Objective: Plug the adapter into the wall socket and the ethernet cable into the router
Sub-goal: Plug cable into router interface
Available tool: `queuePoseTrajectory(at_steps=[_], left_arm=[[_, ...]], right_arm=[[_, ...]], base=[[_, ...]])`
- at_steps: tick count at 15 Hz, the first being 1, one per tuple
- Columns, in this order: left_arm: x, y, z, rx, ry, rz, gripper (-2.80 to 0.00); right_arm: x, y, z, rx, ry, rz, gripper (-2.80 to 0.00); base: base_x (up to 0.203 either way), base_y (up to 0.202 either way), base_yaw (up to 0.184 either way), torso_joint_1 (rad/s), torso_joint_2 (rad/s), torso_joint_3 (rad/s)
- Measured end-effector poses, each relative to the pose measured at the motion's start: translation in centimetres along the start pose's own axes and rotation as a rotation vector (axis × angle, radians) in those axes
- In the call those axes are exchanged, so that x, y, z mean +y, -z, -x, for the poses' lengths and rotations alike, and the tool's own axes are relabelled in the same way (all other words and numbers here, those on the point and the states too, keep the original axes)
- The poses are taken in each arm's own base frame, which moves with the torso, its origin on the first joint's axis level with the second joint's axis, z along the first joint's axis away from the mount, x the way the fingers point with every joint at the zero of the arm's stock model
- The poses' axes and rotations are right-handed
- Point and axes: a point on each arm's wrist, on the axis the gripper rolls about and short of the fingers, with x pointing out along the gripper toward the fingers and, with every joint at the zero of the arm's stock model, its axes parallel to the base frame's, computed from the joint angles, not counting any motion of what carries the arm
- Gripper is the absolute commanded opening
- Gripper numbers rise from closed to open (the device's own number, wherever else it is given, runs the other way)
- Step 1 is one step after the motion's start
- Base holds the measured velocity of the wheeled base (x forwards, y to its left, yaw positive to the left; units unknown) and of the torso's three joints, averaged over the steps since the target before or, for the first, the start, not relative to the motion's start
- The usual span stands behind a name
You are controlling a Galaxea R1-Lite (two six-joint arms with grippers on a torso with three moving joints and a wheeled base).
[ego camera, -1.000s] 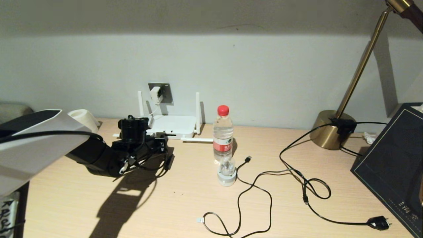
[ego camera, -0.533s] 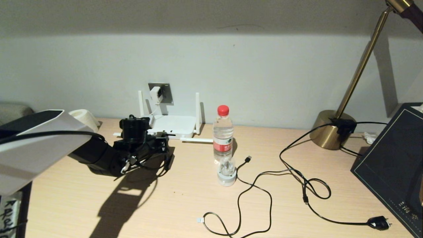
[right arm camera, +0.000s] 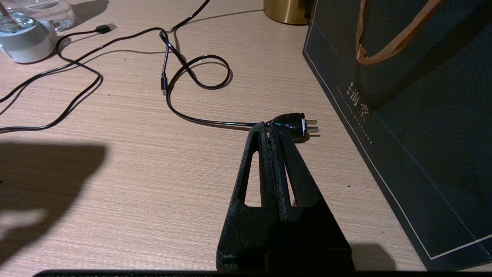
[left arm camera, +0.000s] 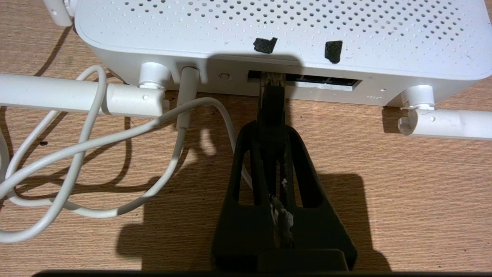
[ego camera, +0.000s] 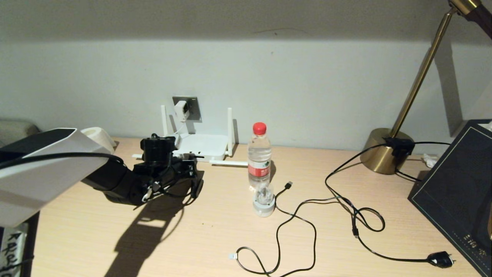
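Note:
The white adapter (ego camera: 180, 109) sits plugged into the grey wall socket (ego camera: 192, 108) on the back wall, and its white cord (left arm camera: 115, 134) runs down to the router. Below the socket lies the white router (ego camera: 200, 146), two antennas upright and two flat on the desk. My left gripper (left arm camera: 271, 127) is shut on the black boot of the ethernet cable (left arm camera: 272, 100). The cable's clear connector tip is in a port on the router's (left arm camera: 269, 30) near edge. In the head view the left gripper (ego camera: 190, 163) is right at that edge. My right gripper (right arm camera: 269, 129) hovers shut and empty over the desk.
A water bottle (ego camera: 259, 154) and a small white domed device (ego camera: 263, 204) stand right of the router. Black cables loop across the desk, one USB-tipped (ego camera: 288, 185), one ending in a chunky black plug (right arm camera: 294, 125). A brass lamp base (ego camera: 384, 152) and a dark bag (ego camera: 457, 192) stand at the right.
My left arm has edged slightly forward toward the router with the ethernet cable in its grip. Nothing else has moved.

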Motion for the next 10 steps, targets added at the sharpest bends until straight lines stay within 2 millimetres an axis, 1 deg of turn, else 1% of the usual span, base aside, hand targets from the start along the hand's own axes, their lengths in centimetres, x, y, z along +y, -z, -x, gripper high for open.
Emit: queuePoseTrajectory(at_steps=[10], left_arm=[[0.44, -0.05, -0.13, -0.001, -0.008, 0.008, -2.80]], right_arm=[[0.00, 0.00, 0.00, 0.000, 0.000, 0.000, -2.80]], base=[[0.000, 0.000, 0.000, 0.000, 0.00, 0.000]])
